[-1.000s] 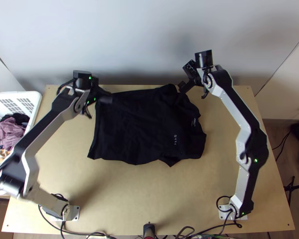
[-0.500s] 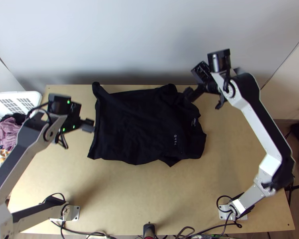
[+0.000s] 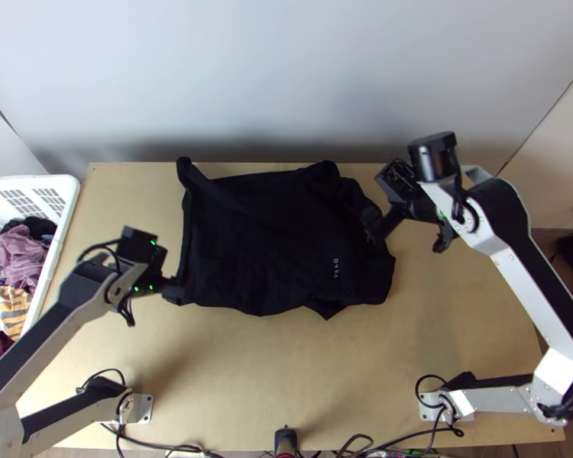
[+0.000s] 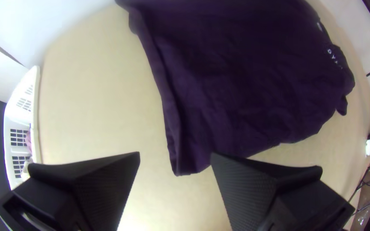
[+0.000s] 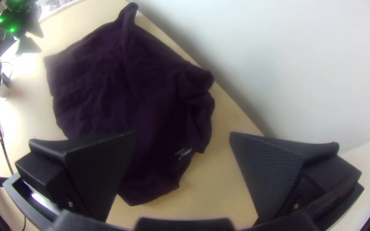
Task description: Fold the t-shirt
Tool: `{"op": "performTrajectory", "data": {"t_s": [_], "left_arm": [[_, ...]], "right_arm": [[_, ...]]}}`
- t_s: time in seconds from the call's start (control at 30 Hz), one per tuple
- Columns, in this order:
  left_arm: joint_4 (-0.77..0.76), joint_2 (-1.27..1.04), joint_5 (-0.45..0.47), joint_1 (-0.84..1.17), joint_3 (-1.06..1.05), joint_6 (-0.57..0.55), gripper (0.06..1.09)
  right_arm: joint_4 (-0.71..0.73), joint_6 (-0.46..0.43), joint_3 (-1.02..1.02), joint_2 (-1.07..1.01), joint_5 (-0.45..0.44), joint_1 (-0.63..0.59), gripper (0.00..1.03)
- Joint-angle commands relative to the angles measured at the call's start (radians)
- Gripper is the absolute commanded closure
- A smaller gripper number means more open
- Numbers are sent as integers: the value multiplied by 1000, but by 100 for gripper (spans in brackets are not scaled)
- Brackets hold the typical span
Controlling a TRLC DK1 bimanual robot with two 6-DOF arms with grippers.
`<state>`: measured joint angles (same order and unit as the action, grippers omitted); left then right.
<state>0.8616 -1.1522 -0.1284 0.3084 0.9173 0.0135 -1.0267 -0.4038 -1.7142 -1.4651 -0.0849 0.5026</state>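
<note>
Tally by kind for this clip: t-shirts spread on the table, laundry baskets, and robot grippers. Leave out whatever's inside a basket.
T-shirt: 1
Laundry basket: 1
Grippers: 2, the left gripper and the right gripper
Total: 4

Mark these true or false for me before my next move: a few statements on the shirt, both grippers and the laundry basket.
1. The left gripper has its jaws apart near a corner of the t-shirt. True.
2. The right gripper has its jaws shut on a sleeve. False: they stand wide apart.
3. The t-shirt is folded into a compact square. False: it lies broadly spread on the table, rumpled at the edges.
4. The white basket holds garments. True.
5. The t-shirt is bright yellow. False: it looks black in the top view.
</note>
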Motion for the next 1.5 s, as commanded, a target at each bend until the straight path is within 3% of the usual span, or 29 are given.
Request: {"op": "performTrajectory", "data": {"t_s": [0.0,0.43,0.6,0.93,1.07,1.2,1.47], "left_arm": [[-26,0,-10,72,-112,-52,27],[-154,-52,-83,107,-195,-72,27],[-211,-107,-86,104,-207,-72,51],[-265,-173,-86,106,-205,-69,52],[-279,-173,-88,103,-202,-78,82],[-280,-169,-102,103,-192,-80,102],[-294,-141,-149,43,-121,-60,105]], "right_arm": [[-6,3,100,78,1,-4,4],[-52,-4,154,123,-1,28,4],[-72,-3,154,132,1,44,4],[-96,-1,176,160,1,42,5],[-101,0,180,163,1,45,5],[-113,5,200,164,7,86,5],[-162,-15,324,150,96,290,5]]}}
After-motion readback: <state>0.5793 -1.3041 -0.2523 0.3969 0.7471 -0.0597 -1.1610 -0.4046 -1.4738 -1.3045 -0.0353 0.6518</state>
